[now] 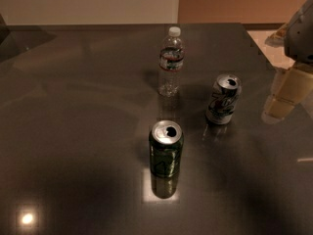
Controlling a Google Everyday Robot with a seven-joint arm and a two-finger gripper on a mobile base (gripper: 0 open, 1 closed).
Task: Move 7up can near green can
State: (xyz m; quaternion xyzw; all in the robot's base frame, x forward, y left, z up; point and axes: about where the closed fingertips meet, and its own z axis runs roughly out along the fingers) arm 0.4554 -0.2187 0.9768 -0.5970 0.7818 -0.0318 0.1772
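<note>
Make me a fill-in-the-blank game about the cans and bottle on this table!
The water bottle has a ____ cap.
The 7up can and the green can both stand ____.
The end effector, at the picture's right edge, is nearer the ____ can than the green one.
Missing words: white; upright; 7up.
</note>
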